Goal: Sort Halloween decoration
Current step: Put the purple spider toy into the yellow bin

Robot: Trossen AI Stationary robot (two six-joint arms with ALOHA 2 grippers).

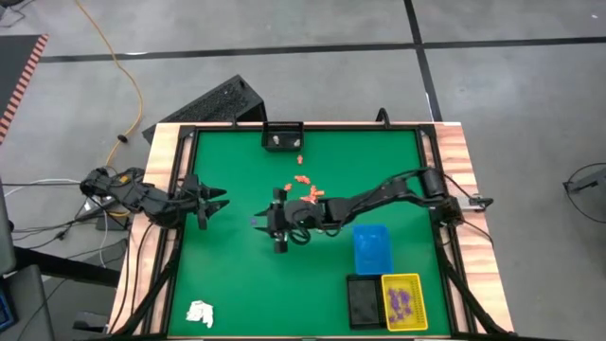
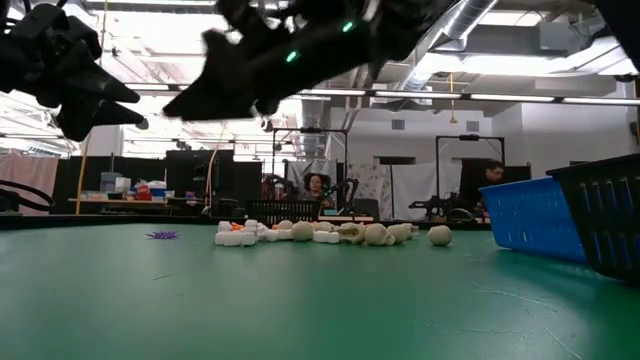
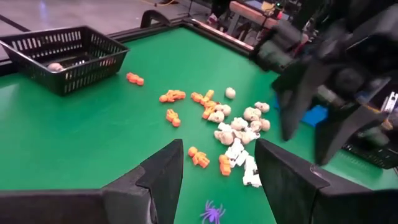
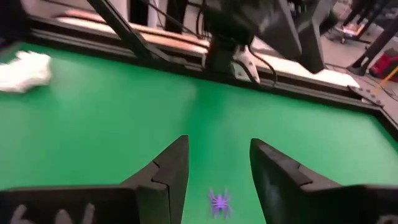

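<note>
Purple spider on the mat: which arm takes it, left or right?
Probably right. The right end effector hangs open directly over the purple spider, fingers either side. The left end effector, also open, sits near the table's left edge, farther off.

Orange figurines (image 3: 173, 117), purple spider (image 4: 219, 201), green table (image 1: 237, 275).

Left wrist camera over the green table, looking at a scatter of small figurines.

The left gripper (image 3: 217, 165) has its two dark fingers spread apart above the table (image 3: 81, 137), framing a purple spider (image 3: 212, 213). Beyond lie orange pieces (image 3: 173, 117) and cream and white pieces (image 3: 239, 127) in a loose cluster. A black basket (image 3: 65, 56) sits near the table's edge, and the right gripper (image 3: 311, 118) hangs above the pile.
</note>
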